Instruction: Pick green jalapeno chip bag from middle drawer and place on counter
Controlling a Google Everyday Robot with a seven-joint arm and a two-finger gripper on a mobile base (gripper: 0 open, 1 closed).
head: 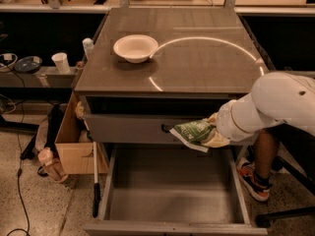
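Observation:
The green jalapeno chip bag (191, 132) hangs in front of the closed upper drawer front, above the back of the open middle drawer (167, 191). My gripper (209, 132) is shut on the bag's right end; the white arm reaches in from the right. The drawer floor is bare grey. The counter (197, 58) lies above, glossy, with a ring-shaped light reflection.
A white bowl (135, 48) stands on the counter's left part. A cardboard box (74, 141) sits on the floor left of the cabinet. A white cup (61, 62) stands on a low shelf at left. A person's leg and shoe (253, 178) are at the right.

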